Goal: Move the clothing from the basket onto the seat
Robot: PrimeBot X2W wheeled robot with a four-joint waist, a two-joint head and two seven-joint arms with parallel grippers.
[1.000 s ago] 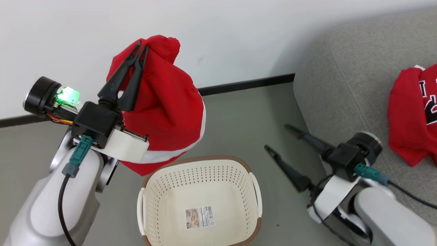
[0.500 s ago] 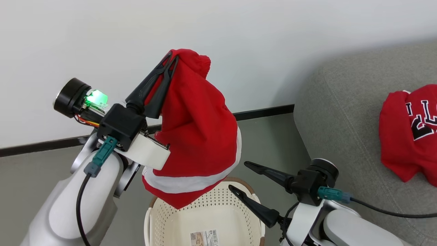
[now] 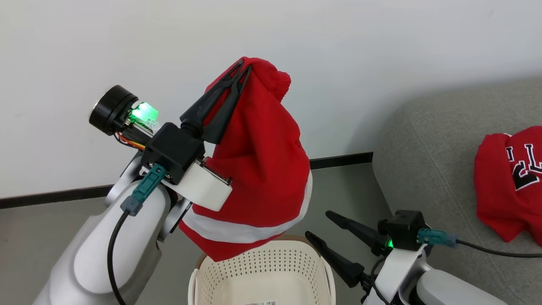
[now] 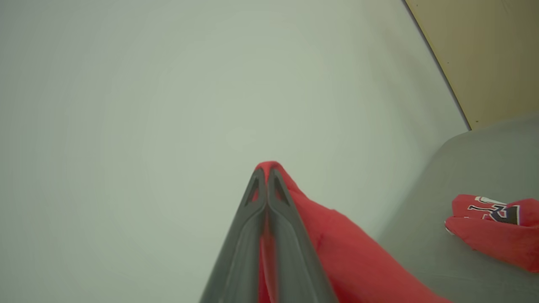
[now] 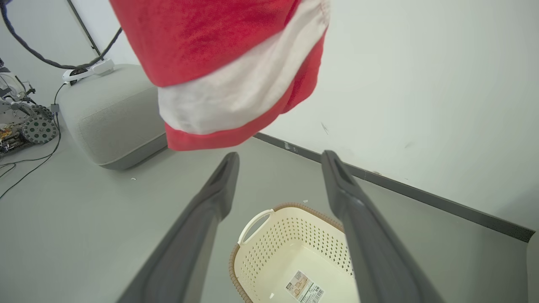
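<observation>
The left end effector [image 3: 239, 73] pinches a red white-striped garment [image 3: 262, 169] by its bunched top, fingers pressed together, so the fabric hangs clear above the empty-looking basket [image 3: 262, 271], ready to lower into it; on the grey sofa [image 3: 423, 148] a lettered red garment [image 3: 508, 182] lies. The right end effector [image 3: 319, 224] gapes wide, holding nothing

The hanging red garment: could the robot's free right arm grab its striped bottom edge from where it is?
Probably yes. The right tool stands open close to the hem of the red garment, with nothing between them. The left tool pinches the garment's top, out of the way.
</observation>
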